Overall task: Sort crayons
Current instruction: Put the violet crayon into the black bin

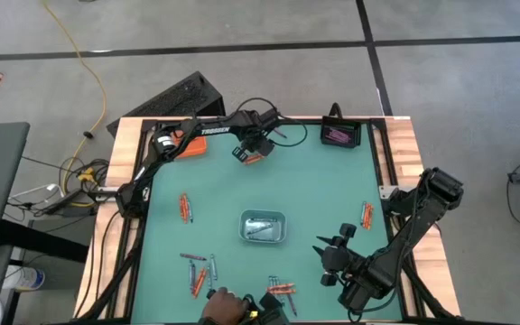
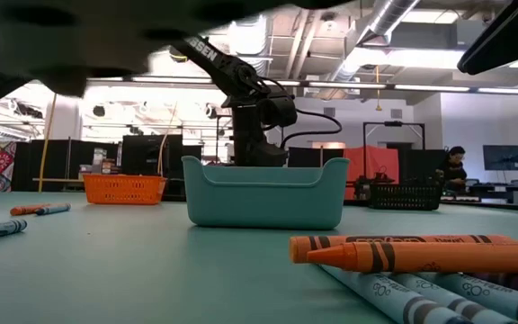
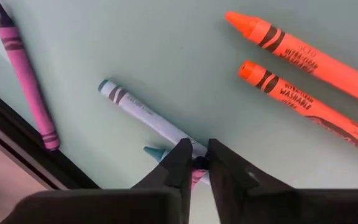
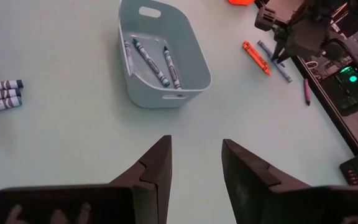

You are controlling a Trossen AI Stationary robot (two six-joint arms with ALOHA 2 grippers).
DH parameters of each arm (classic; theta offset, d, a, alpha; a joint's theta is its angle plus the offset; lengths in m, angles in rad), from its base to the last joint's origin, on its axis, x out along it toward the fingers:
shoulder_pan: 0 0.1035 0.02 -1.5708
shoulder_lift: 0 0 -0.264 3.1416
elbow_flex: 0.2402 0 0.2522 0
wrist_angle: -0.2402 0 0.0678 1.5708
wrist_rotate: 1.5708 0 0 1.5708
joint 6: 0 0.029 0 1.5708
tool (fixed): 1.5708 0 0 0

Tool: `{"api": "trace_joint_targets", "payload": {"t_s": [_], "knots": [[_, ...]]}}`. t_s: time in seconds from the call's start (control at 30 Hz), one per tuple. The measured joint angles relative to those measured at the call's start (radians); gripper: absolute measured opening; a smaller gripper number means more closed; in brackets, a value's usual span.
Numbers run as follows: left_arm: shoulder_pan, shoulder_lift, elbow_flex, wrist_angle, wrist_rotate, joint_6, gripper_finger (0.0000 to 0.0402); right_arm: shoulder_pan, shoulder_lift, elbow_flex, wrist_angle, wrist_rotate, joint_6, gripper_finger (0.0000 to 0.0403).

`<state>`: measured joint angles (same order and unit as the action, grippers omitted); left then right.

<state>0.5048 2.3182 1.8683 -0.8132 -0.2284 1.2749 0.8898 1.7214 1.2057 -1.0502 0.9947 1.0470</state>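
Our left gripper [image 3: 196, 163], nearly pressed together on a pink crayon [image 3: 196, 177], may drag the grey-blue crayon [image 3: 146, 113] touching its fingertips.

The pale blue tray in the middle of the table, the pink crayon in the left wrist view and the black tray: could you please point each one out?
pale blue tray [image 4: 199, 73]: right wrist view, on its side wall.
pink crayon [image 3: 27, 81]: left wrist view, mid-barrel.
black tray [image 1: 357, 135]: high view, on its rim.
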Motion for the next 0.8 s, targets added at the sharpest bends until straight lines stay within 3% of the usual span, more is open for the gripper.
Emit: {"api": "trace_joint_targets", "payload": {"t_s": [0.2, 0.6, 0.7, 0.8], "knots": [[-0.008, -0.001, 0.0, 0.002, -0.025, 0.002, 0.0002, 0.0, 0.0, 0.0, -0.004, 0.0, 0.0, 0.014], [-0.057, -0.001, 0.102, -0.074, -0.068, -0.013, 0.0, 0.0, 0.0, 0.0, -0.008, 0.0, 0.0, 0.014], [-0.06, -0.001, 0.132, -0.074, -0.098, -0.059, 0.0, 0.0, 0.0, 0.0, -0.011, 0.0, 0.0, 0.014], [-0.036, -0.002, 0.156, -0.063, -0.097, -0.2, 0.0, 0.0, 0.0, 0.0, -0.011, 0.0, 0.0, 0.014]]}}
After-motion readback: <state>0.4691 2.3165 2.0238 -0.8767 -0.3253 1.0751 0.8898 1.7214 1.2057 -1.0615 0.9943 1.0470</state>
